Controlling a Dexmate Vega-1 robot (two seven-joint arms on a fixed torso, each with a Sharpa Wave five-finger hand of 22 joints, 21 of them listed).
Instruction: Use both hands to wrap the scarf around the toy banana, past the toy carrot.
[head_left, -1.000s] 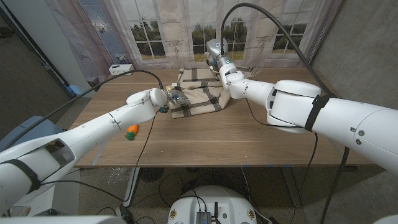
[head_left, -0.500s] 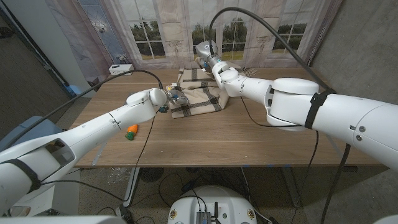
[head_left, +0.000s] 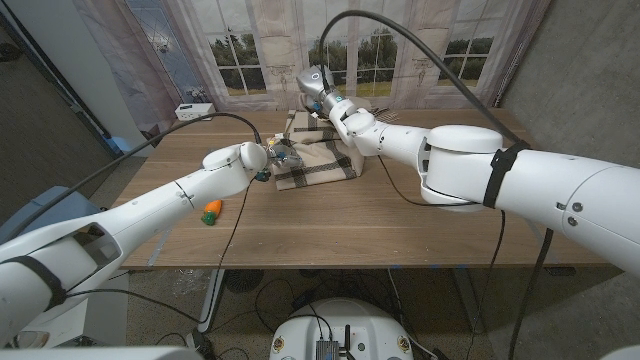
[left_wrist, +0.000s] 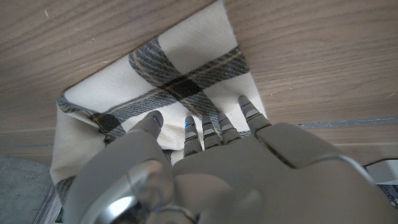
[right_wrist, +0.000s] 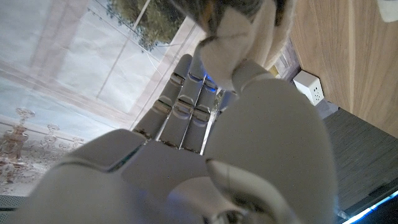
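Curtained windows back the counter (head_left: 400, 215); your right hand (head_left: 318, 88) pinches the plaid scarf (head_left: 315, 160) aloft, left hand (head_left: 278, 155) presses its edge; wrapping remains unfinished.

A staged robot-testing room, dressed to resemble a home, is shown. A plain wooden table (head_left: 330, 215) is set before a printed backdrop curtain (head_left: 330, 45) on which windows, trees and drapes are pictured rather than real. A grey wall panel (head_left: 575, 60) is seen at one side and a dark panel (head_left: 40, 110) at the other. A white power strip (head_left: 193, 110) is placed at the table's far corner, and loose black cables (head_left: 300, 295) are seen on the floor beneath the table.
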